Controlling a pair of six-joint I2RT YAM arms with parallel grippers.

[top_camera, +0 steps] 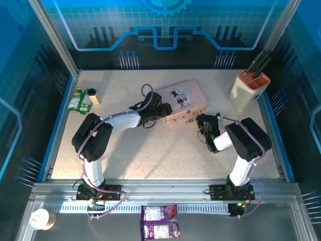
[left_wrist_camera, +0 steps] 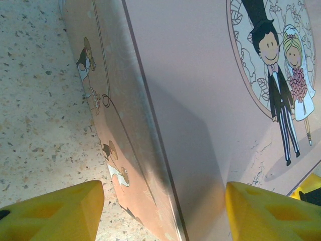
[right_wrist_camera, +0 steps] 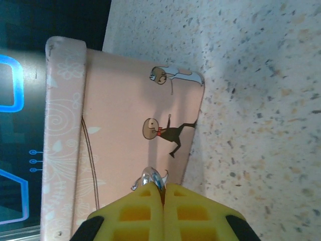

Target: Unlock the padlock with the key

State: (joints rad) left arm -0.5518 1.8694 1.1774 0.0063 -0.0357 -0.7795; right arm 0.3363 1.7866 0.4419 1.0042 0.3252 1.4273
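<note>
The pink picture box (top_camera: 183, 100) lies at the table's back centre. My left gripper (top_camera: 160, 111) stands open astride its left end. In the left wrist view one yellow finger (left_wrist_camera: 55, 213) hangs over the table beside the box's side wall (left_wrist_camera: 120, 140), and the other sits over the lid (left_wrist_camera: 200, 75); neither presses on the box. My right gripper (top_camera: 201, 122) is at the box's front face (right_wrist_camera: 125, 125), shut (right_wrist_camera: 163, 185), with a small silvery curved metal piece (right_wrist_camera: 150, 176) pinched at its tips. I cannot tell whether that piece is the key or the padlock's shackle.
A beige holder with dark tools (top_camera: 250, 90) stands at the back right. A green packet (top_camera: 79, 102) and a small bottle (top_camera: 93, 95) lie at the back left. Off the table in front are a purple packet (top_camera: 160, 228) and a white cup (top_camera: 41, 219).
</note>
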